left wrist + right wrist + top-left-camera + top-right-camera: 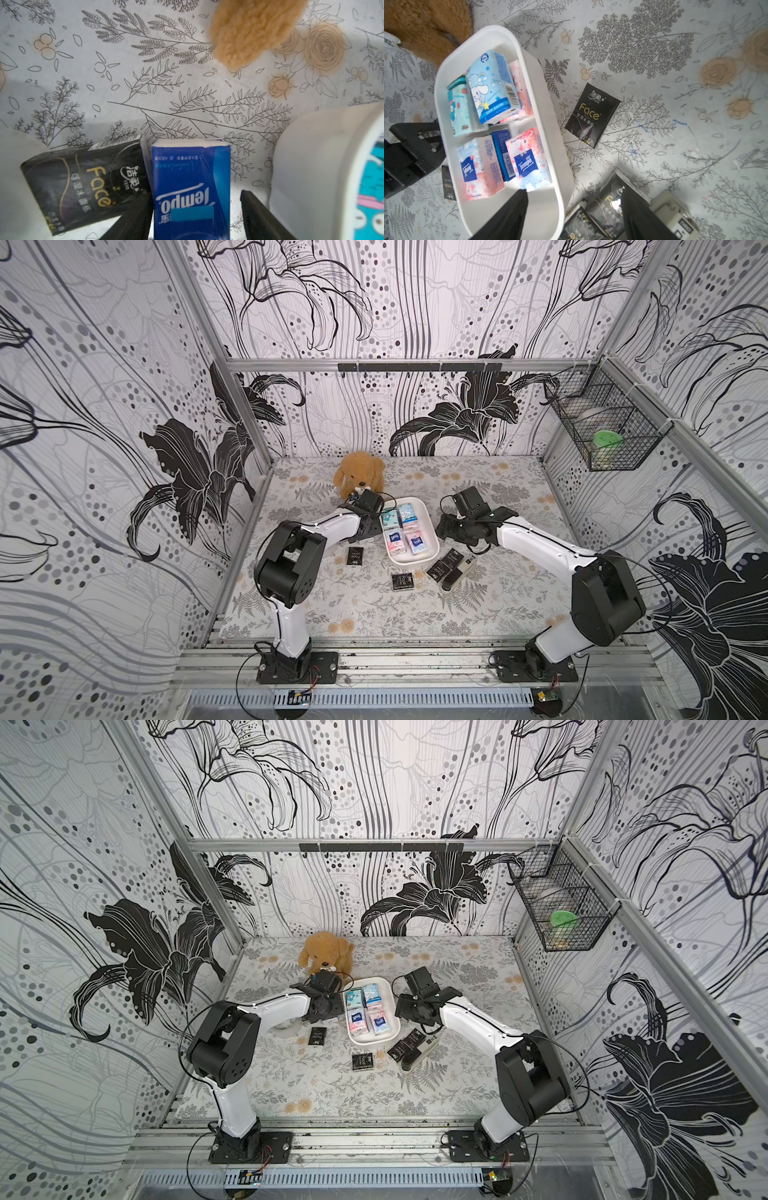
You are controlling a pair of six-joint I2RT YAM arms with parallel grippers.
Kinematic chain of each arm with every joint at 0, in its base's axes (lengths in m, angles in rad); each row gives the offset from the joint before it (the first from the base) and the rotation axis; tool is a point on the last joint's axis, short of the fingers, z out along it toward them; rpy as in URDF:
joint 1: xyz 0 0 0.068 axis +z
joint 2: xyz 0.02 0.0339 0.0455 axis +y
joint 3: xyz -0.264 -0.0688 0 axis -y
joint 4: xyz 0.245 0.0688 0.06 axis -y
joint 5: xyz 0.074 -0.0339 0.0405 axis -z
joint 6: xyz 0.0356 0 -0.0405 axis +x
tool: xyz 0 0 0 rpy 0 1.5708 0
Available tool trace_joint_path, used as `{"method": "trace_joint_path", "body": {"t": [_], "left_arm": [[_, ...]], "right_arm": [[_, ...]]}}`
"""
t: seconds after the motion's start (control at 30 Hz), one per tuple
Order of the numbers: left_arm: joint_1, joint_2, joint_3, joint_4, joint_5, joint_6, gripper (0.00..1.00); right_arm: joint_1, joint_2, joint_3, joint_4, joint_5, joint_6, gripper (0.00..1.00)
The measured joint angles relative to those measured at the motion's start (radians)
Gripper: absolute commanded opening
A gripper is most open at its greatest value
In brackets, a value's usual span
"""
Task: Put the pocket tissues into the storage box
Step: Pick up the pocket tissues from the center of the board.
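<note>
Resting inside storage box [411, 559]: pocket tissues [406, 516]

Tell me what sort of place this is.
Most likely a robot test cell, not a home: an aluminium frame with wallpapered panels, a left arm and right arm bolted to a front rail, and staged props like the plush dog.

The storage box [409, 559] is being hemmed in along both long sides by the left gripper [195, 195] and the right gripper [573, 190], and at its far end by a plush dog [359, 475]. Only its near end is being left bare inside. The near table [374, 614] is being left open, apart from black packets [402, 581] and a stapler-like object [457, 576].
</note>
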Motion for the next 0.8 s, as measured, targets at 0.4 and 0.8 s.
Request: {"method": "trace_joint_path", "body": {"t": [0.4, 0.8], "left_arm": [[0.002, 0.044, 0.018, 0.002, 0.005, 0.022, 0.63], [0.004, 0.045, 0.044, -0.007, 0.011, 0.033, 0.44]], "right_arm": [[-0.001, -0.011, -0.008, 0.0, 0.008, 0.0, 0.77], [-0.001, -0.024, -0.008, 0.0, 0.012, 0.0, 0.77]]}}
